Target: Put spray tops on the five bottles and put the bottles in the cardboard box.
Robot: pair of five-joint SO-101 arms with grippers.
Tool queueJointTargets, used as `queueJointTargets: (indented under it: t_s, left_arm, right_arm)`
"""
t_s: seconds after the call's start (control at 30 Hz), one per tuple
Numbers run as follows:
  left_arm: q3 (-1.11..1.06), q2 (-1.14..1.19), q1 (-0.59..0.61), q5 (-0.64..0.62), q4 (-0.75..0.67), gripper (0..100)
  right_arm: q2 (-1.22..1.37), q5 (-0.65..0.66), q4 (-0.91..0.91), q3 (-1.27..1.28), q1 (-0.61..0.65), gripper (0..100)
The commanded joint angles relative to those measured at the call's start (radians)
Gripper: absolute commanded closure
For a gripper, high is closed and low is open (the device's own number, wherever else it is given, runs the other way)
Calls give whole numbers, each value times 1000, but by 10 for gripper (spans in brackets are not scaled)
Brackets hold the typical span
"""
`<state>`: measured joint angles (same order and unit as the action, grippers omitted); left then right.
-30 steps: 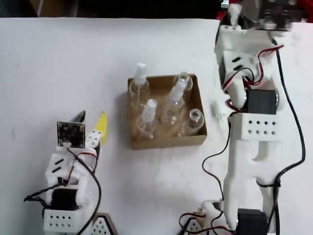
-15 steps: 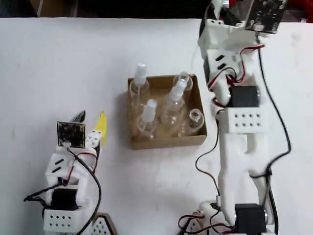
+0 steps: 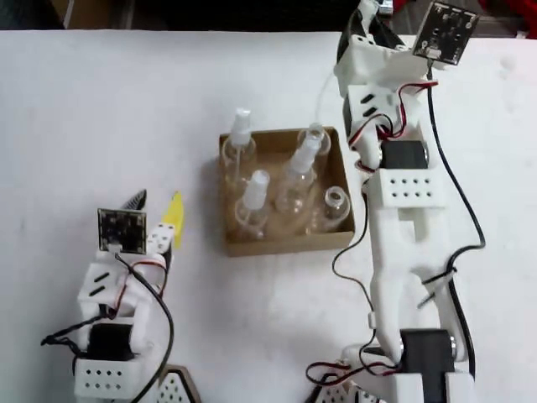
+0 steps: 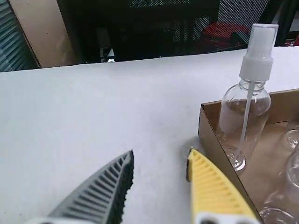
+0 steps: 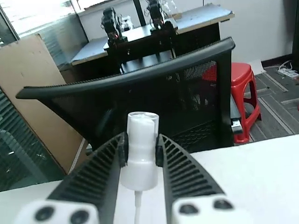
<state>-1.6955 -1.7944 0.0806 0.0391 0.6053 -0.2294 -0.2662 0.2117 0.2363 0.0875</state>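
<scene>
Five bottles [image 3: 295,183] stood in the box [image 3: 285,244], three capped; the right tool [image 5: 140,142] clamped a spray top [image 5: 142,125], the left tool [image 4: 160,164] gaped empty.

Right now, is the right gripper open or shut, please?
Shut: the right gripper clamps a white spray top, touching it on both sides.

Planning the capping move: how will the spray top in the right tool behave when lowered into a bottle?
The spray top, pinched by the right tool, looks light. Its thin dip tube probably flexes and may sway, possibly missing a narrow neck.
</scene>
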Motion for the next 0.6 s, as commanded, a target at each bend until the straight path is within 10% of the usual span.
queueJointTargets:
  t_s: [0.0,0.57]
  left_arm:
    - [3,-7,-15,14,-5,828]
    - [3,-7,-15,14,-18,828]
  right_arm:
    - [18,-11,-21,-6,5,982]
    - [-82,-11,8,23,5,982]
